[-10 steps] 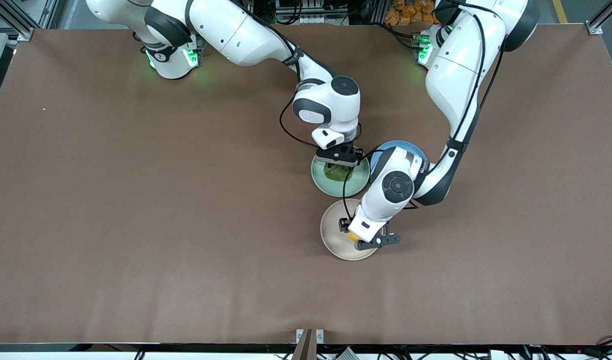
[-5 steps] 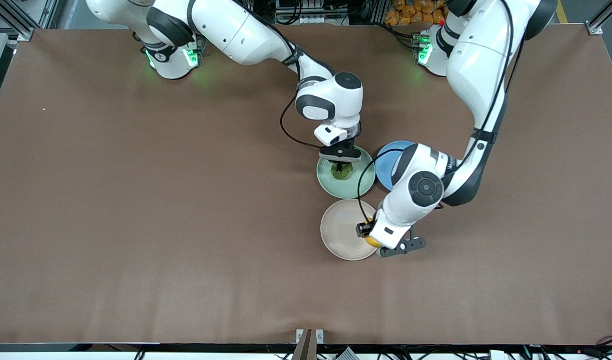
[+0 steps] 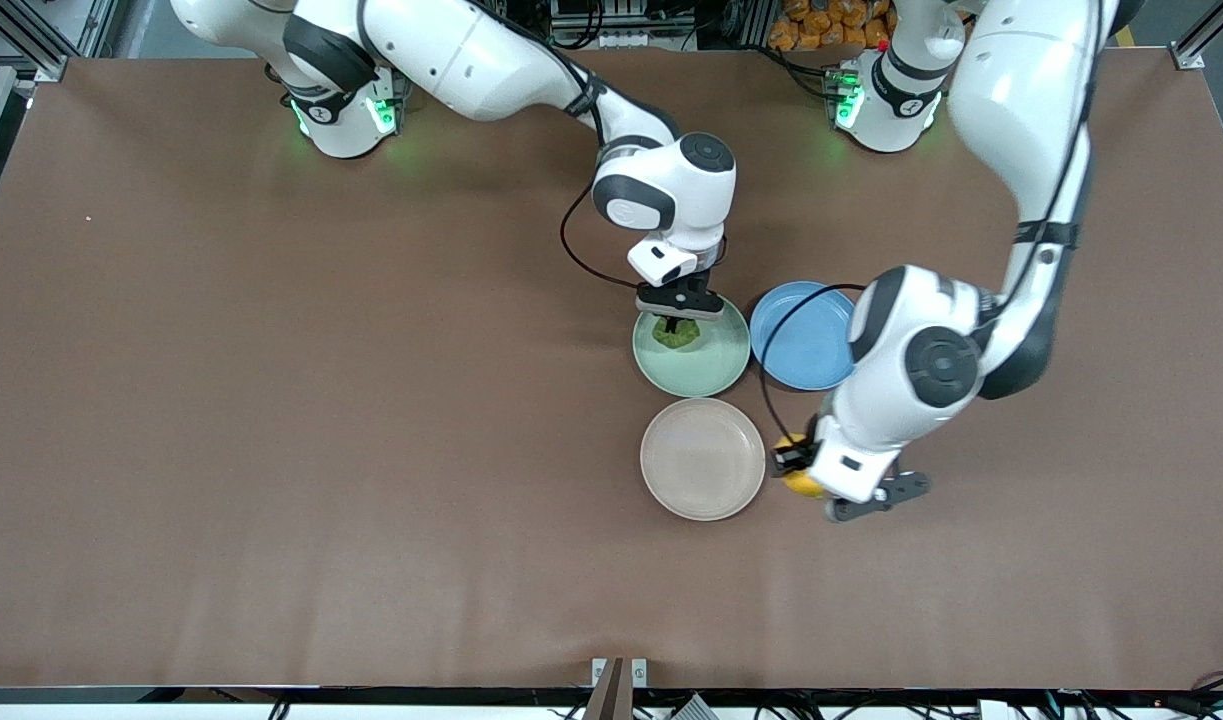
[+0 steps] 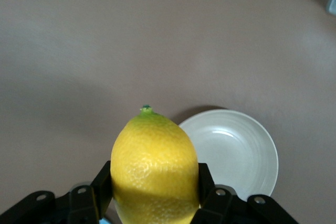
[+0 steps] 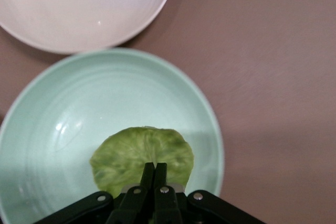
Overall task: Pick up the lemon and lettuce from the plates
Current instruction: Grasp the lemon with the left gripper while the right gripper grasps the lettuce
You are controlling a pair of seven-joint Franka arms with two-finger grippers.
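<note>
My left gripper (image 3: 806,478) is shut on the yellow lemon (image 3: 800,486) and holds it in the air over bare table, beside the cream plate (image 3: 702,458) toward the left arm's end. In the left wrist view the lemon (image 4: 155,166) sits between the black fingers (image 4: 101,192), with the cream plate (image 4: 236,150) bare below. My right gripper (image 3: 677,322) is shut on the green lettuce (image 3: 677,337) over the mint green plate (image 3: 706,372). In the right wrist view the fingertips (image 5: 148,174) pinch the lettuce (image 5: 131,156) above the mint plate (image 5: 105,98).
A blue plate (image 3: 801,340) lies beside the mint plate toward the left arm's end, under the left arm's cable. The cream plate (image 5: 84,3) holds nothing. Brown table stretches wide toward both ends and nearer the front camera.
My left gripper has carried the lemon off the cream plate, toward the left arm's end. My right gripper has closed on the lettuce and raised it slightly over the mint plate.
</note>
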